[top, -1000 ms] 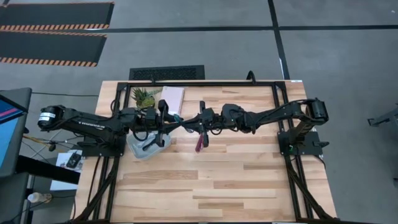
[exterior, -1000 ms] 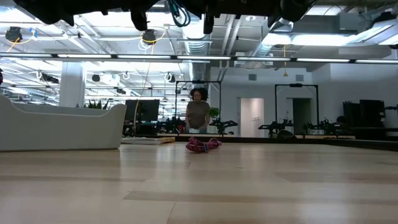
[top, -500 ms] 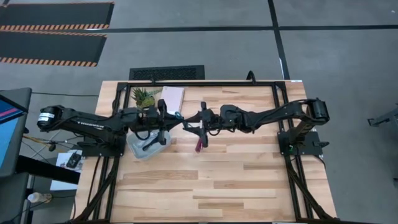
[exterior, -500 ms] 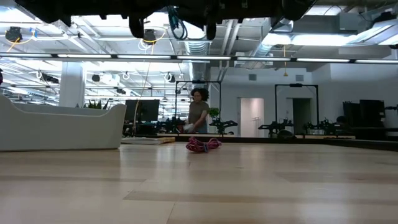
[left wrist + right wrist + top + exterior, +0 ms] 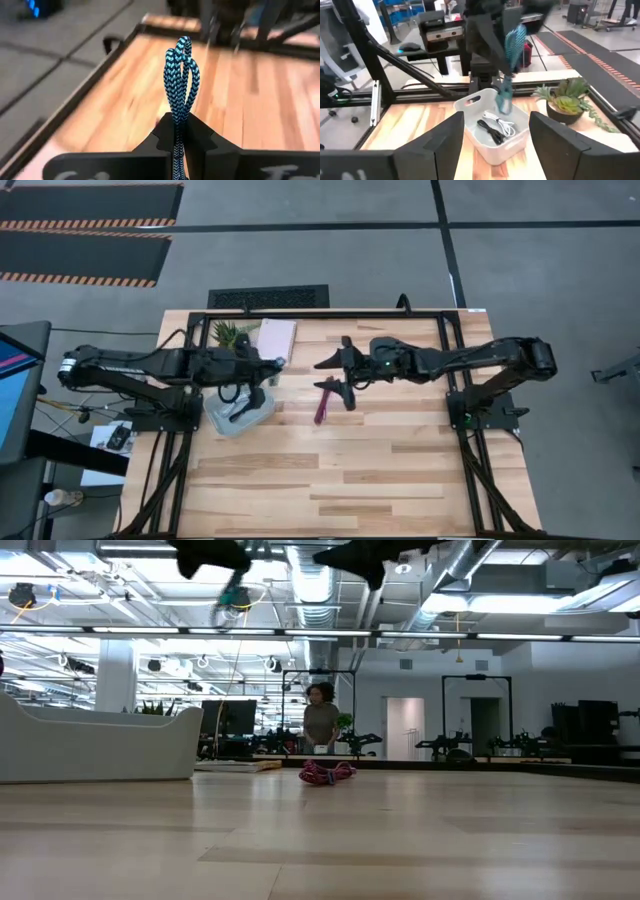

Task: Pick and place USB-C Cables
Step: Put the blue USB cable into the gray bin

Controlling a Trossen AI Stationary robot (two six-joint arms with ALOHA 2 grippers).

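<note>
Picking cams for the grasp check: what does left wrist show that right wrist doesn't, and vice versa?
Left wrist only: the left hand shut on the teal cable, seen close, loops sticking out past the fingers.

Right wrist only: the pale tray with a white cable and a black cable inside, a potted plant, and the open right hand.

Both: the teal cable, held by the left hand above the tray in the right wrist view, and the wooden table.
</note>
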